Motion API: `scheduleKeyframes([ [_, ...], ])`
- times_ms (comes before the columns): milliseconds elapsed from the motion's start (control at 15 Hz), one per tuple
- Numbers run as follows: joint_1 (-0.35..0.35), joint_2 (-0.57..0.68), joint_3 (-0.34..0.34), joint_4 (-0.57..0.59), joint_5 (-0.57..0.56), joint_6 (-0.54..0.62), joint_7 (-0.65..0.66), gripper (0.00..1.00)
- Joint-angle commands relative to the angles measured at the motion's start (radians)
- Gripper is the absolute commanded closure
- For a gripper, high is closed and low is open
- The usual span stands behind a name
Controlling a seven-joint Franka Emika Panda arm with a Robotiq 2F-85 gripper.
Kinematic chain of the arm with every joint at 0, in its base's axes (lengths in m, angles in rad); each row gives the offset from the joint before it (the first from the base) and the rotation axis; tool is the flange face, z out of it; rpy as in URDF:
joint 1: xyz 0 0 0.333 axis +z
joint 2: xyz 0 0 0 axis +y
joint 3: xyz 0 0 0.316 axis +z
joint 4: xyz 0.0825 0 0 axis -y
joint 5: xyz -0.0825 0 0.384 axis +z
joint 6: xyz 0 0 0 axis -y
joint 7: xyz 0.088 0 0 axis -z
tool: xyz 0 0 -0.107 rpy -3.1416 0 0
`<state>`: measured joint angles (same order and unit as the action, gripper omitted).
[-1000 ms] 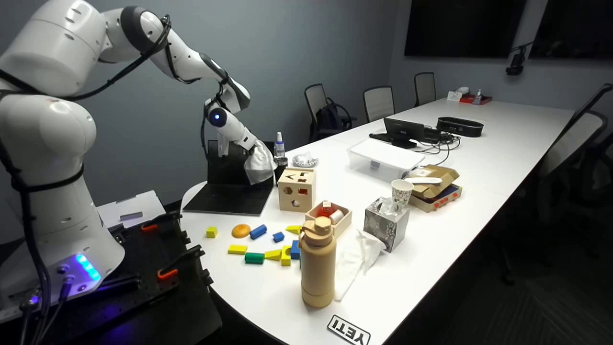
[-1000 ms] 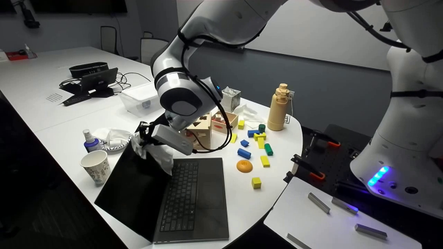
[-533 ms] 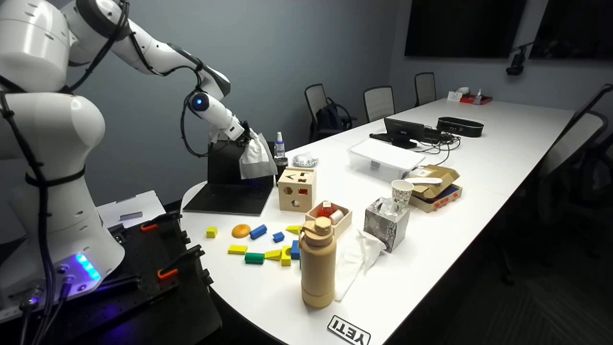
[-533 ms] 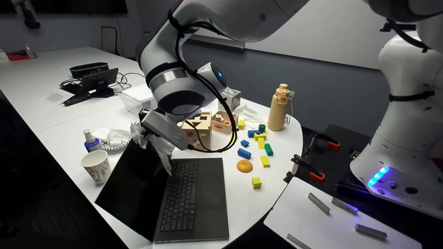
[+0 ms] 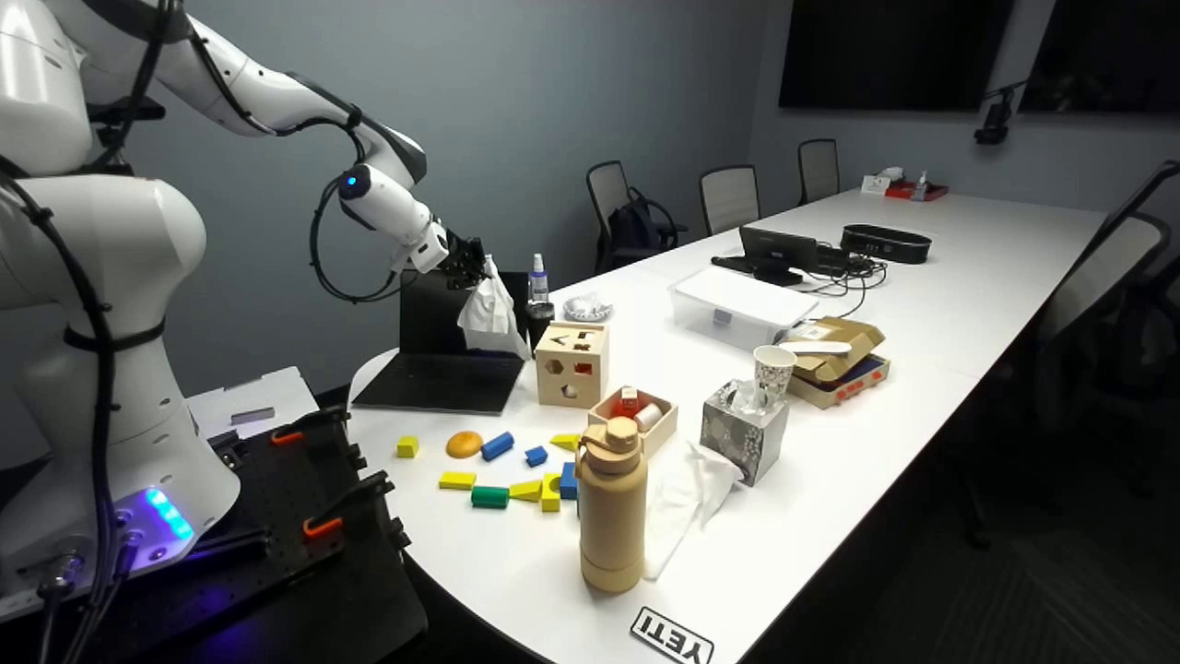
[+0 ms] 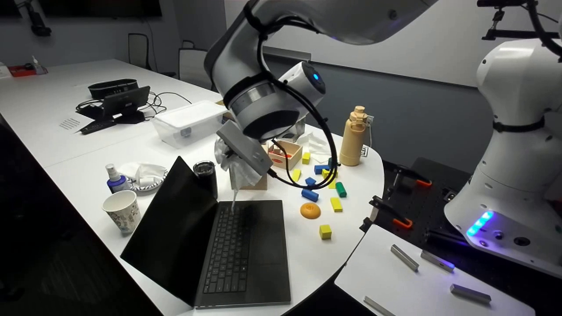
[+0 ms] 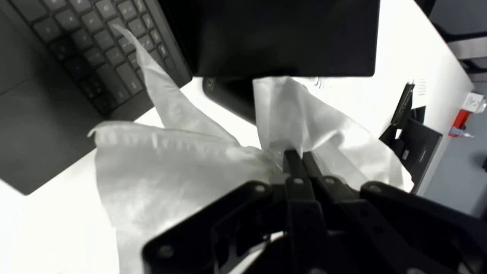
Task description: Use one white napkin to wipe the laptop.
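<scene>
My gripper [image 7: 299,156] is shut on the crumpled white napkin [image 7: 175,171], which fans out on both sides of the fingers. In an exterior view the napkin [image 6: 243,171] hangs beside the open laptop, in front of the wooden cube. Its thin lower tip overlaps the far end of the keyboard; I cannot tell whether it touches. The black laptop shows its dark screen [image 6: 175,232] and keyboard deck [image 6: 263,263]. In an exterior view the gripper [image 5: 479,267] and napkin [image 5: 489,309] stand before the screen's upper right part. The wrist view shows the screen's corner and keyboard [image 7: 95,49].
A black tumbler [image 6: 206,175] stands close behind the screen's edge. A paper cup [image 6: 122,210], a spray bottle [image 6: 115,177] and a plate with napkins [image 6: 149,186] stand behind the laptop. The wooden cube [image 5: 572,364] and several coloured blocks lie beside it.
My gripper has moved back from the screen's upper corner toward the robot's base side, carrying the napkin off the screen edge. The black tumbler has come into fuller view. The laptop has not moved.
</scene>
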<state>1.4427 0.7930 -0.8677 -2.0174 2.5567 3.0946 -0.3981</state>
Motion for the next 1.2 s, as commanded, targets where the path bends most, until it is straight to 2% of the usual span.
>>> scheduleKeyframes([
  [0,0.039,-0.137,-0.078,-0.157,-0.114,0.022,0.090,1.00],
  [200,0.013,-0.219,-0.139,-0.226,-0.252,0.038,0.138,1.00],
  [467,-0.072,-0.354,-0.192,-0.283,-0.448,0.064,0.161,1.00],
  [667,-0.182,-0.463,-0.186,-0.322,-0.636,0.068,0.195,1.00],
  [867,-0.317,-0.513,-0.184,-0.365,-0.860,0.004,0.308,1.00],
  [933,-0.461,-0.562,-0.089,-0.355,-0.927,0.011,0.304,1.00],
  [1000,-0.410,-0.499,-0.191,-0.370,-1.009,-0.076,0.398,1.00],
  [1133,-0.492,-0.468,-0.218,-0.341,-1.161,-0.202,0.494,1.00],
])
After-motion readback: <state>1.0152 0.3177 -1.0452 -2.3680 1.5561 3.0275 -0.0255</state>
